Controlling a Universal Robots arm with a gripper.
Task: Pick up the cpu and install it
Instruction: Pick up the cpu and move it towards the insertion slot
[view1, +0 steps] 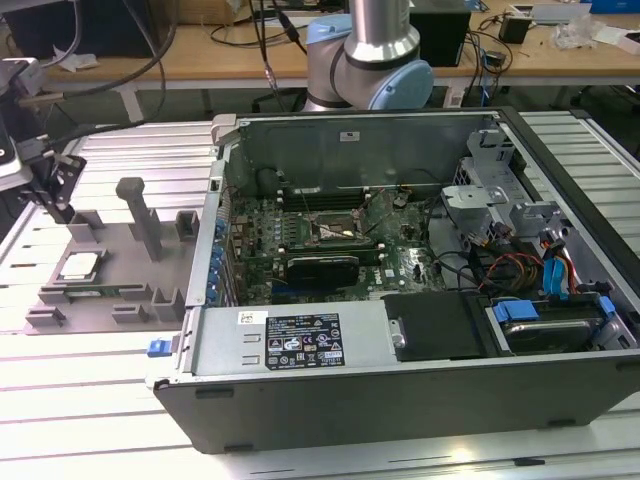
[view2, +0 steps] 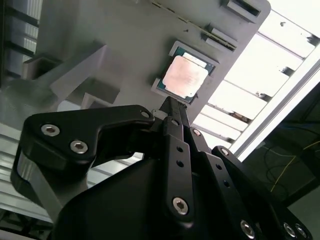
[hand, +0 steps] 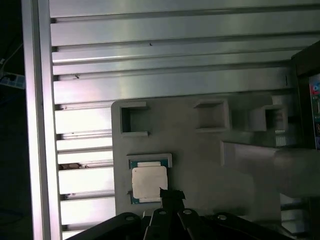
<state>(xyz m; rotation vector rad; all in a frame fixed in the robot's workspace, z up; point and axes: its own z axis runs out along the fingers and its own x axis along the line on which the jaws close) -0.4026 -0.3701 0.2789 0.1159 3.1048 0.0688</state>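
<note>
One cpu (view2: 184, 77), lying flat in a shallow pocket of the grey tray (view1: 118, 262), metal plate up. The tray is on the slatted counter (view1: 80, 400) on the exterior view's left, right beside the open computer case (view1: 300, 345).

The claw (view2: 169, 104) has its fingers pressed together to a point with nothing between them. In both wrist views the tip lines up with one edge of the cpu. In the exterior view it hangs above the tray's far left part, clear of the chip.

Handling, my read:
- Very light, thin and stiff, so it won't flex.
- The top plate looks smooth, so probably slippery under pads.
- The underside and corners are likely delicate. No squeezing hard and no dragging.
- Best hold looks like two opposite side edges at the pale rim, kept level.
- It sits low in the pocket, so little edge is exposed. The grip would be shallow and easy to tilt.

Counts:
- 1 cpu
- 1 tray
- 1 claw on 1 arm (view1: 375, 60)
- 1 computer case
- 1 metal-framed socket (view1: 335, 232) with a dark centre on the board, nothing in it as far as I can see
- 1 long black card (view1: 322, 268) just near of the socket
</note>
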